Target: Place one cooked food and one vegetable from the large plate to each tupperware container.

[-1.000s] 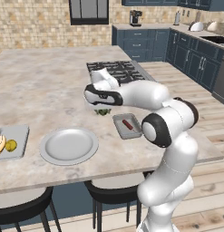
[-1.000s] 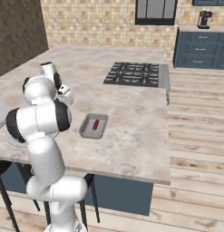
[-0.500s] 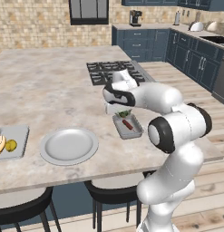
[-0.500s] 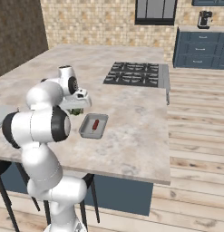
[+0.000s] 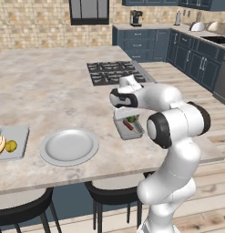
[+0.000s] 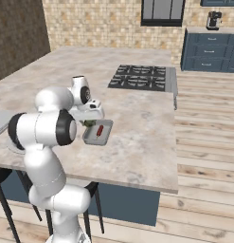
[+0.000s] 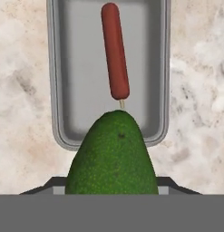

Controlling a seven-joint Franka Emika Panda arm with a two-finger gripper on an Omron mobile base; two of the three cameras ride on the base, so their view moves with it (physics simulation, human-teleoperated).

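Avocado: I have the avocado [image 7: 112, 156] in the claw [image 5: 130, 116], hanging just above the near end of the tray [image 7: 68, 68]. Its narrow end points over the tray's rim.
Claw state: closed on the avocado, I judge; the fruit hides the fingertips in the hand view, so I read the grip from the way it hangs there.
How it handles: I judge it firm and fairly light, with a rounded, pebbled skin that could roll or slip once let go. The broad middle is the safest place to hold it.
Sausage: a red sausage on a stick [image 7: 115, 52] lies lengthwise in the tray, beyond the avocado, its stick end nearest the claw.
Arm pose: the arm folds forward and low over the counter [image 5: 50, 86], hand pointing down at the tray [image 6: 97, 133].
Large plate: well off to the claw's left, bare [image 5: 69, 146].
Other tray: further left again, with a yellow item and a pale one [image 5: 13, 139].
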